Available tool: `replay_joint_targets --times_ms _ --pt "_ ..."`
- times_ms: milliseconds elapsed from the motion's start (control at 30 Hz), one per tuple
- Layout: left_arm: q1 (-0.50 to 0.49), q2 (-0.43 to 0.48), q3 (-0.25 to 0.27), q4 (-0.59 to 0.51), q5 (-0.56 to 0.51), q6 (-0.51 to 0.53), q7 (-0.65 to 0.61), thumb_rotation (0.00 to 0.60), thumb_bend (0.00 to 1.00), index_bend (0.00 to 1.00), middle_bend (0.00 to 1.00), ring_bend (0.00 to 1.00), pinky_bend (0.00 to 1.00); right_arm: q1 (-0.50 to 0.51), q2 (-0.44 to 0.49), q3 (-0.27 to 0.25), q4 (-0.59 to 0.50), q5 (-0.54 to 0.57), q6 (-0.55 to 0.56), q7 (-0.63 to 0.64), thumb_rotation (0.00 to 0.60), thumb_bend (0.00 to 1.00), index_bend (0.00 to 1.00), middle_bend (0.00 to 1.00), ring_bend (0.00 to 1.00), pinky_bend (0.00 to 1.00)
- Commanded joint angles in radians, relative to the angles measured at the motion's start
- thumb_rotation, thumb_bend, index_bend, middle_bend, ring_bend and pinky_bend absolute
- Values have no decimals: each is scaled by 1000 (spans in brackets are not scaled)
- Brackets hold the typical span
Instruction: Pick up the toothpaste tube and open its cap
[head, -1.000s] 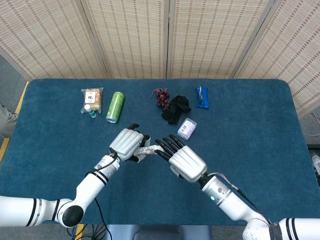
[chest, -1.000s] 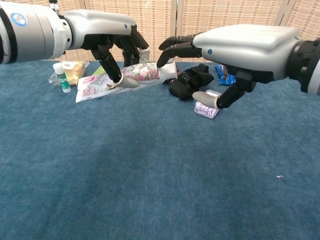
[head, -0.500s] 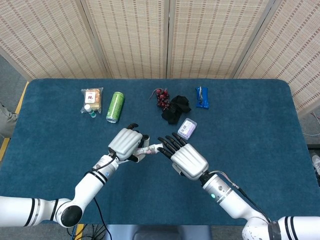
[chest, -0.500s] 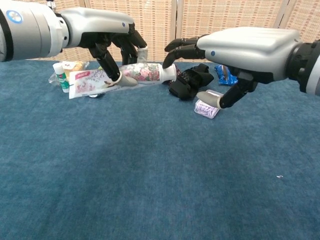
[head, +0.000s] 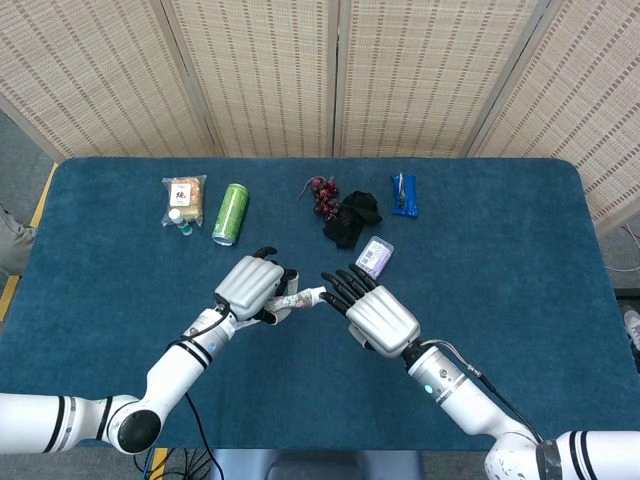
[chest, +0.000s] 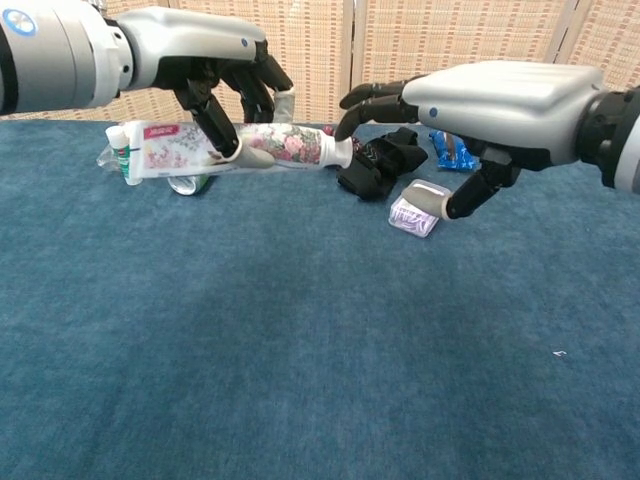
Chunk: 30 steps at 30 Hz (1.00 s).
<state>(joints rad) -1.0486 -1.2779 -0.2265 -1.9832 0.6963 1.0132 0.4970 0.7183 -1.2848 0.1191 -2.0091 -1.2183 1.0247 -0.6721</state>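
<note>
toothpaste tube (chest: 240, 150) aloft, level, in front of green can (head: 231, 212), grasped mid-body by left hand (head: 252, 287). right hand (chest: 470, 105) released, fingertips at cap (chest: 343, 152). soft, squeezable body likely; grip cap firmly, body gently.

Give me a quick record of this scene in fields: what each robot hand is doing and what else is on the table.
left robot hand: holds the toothpaste tube level above the table
right robot hand: fingertips at the tube's cap, holding nothing
cap: still on
other items: green can, black cloth, blue packet, small lilac box
</note>
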Motion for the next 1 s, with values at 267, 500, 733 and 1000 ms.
replay_joint_targets --times_ms 267,500,733,1000 --pt "-1 13 4 -2 -1 -6 -14 600 339 562 711 434 110 4 4 -12 4 9 5 4 600 392 182 0 0 0" --pt "-5 20 5 -5 -6 -11 -21 600 340 562 713 434 111 8 0 -20 12 14 4 8 600 392 182 0 0 0" --pt "-7 24 4 -10 -8 -11 -31 600 340 563 715 434 111 18 -11 -23 17 20 1 0 600 392 182 0 0 0" --pt "-2 44 0 -15 -7 -25 -61 600 342 567 717 434 111 23 -11 -27 31 41 7 -9 600 393 183 0 0 0"
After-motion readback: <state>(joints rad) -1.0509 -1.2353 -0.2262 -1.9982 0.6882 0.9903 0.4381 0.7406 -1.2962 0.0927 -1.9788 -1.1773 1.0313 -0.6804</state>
